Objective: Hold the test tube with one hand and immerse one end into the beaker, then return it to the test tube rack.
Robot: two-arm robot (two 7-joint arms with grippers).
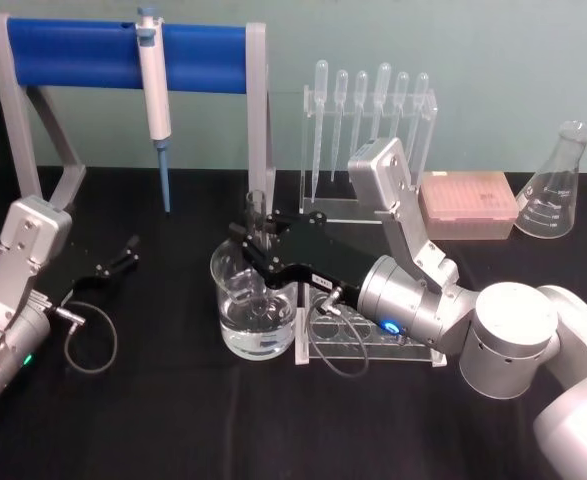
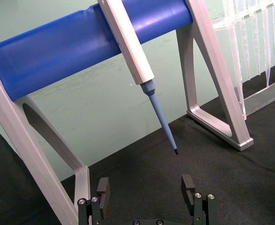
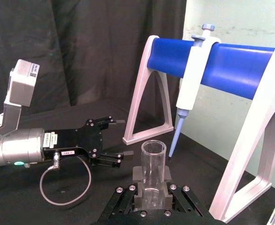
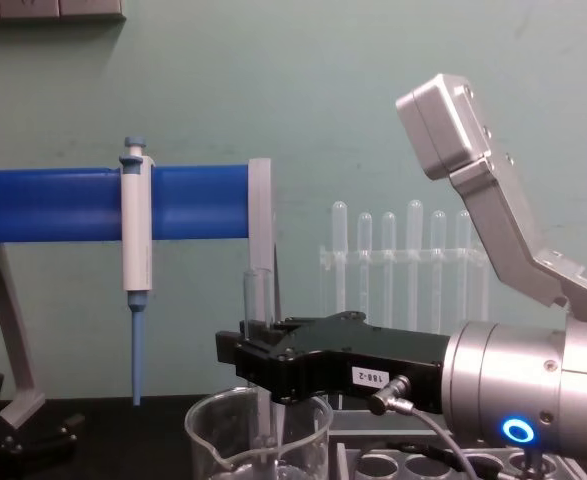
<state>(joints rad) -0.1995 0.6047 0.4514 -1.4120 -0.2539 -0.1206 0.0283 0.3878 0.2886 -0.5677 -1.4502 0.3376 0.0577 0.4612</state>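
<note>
A: So, where's the test tube (image 1: 257,208)?
B: Centre frame: right end effector (image 1: 249,248) pinches it upright, gripped high presumably to stay dry, tip inside the beaker (image 1: 231,325). Left end effector (image 1: 121,255) spread, at left.

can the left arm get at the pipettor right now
Probably yes: the left gripper faces the pipettor with its jaws open and nothing between them; the right gripper holds the test tube at the beaker.
</note>
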